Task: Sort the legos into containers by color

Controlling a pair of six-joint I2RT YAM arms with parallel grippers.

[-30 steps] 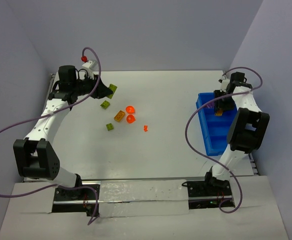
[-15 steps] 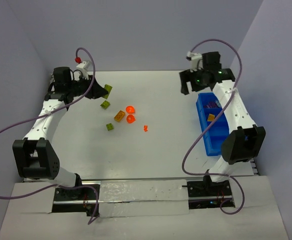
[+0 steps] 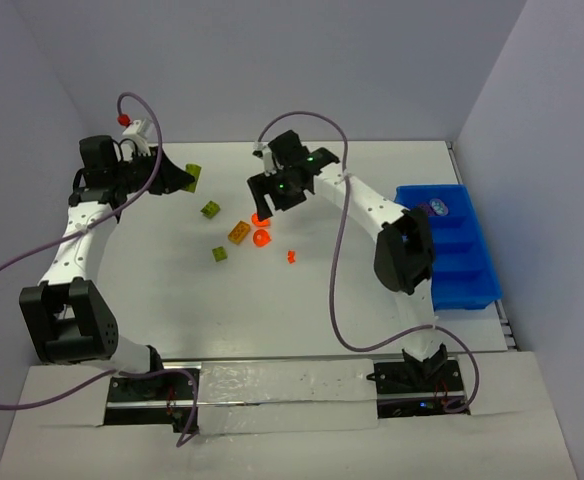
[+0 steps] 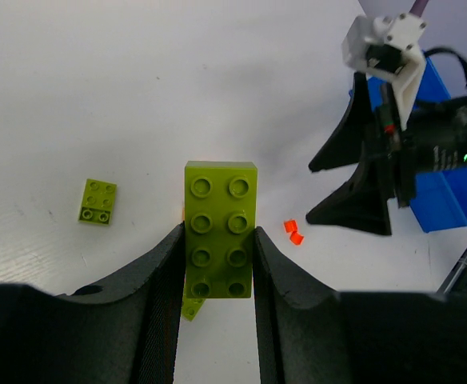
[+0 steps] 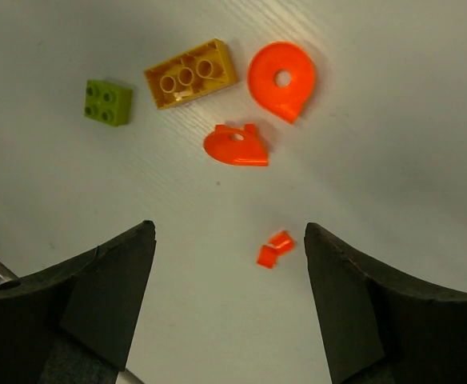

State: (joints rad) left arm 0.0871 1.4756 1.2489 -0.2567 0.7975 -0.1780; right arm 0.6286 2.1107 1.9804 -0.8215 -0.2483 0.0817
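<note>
- Lime-green eight-stud plastic brick (image 4: pixel 220 210): pinched by its long sides in the left end effector (image 4: pixel 217 244), lifted over the far-left worktop (image 3: pixel 272 310), well apart from the bright-blue divided plastic tray (image 3: pixel 467 300) at the right edge.
- Flat orange teardrop-shaped piece (image 5: pixel 281 76) and a smaller orange piece (image 5: pixel 236 146): both lie mid-worktop beside a yellow studded brick (image 5: pixel 190 73).
- Right end effector (image 5: pixel 228 232): hovers over them, spread, empty.
- Step, probably: green brick in carry, orange pick-up starting.
- Next: the left arm needs a long reach across to the tray. I cannot tell which compartment takes green.
</note>
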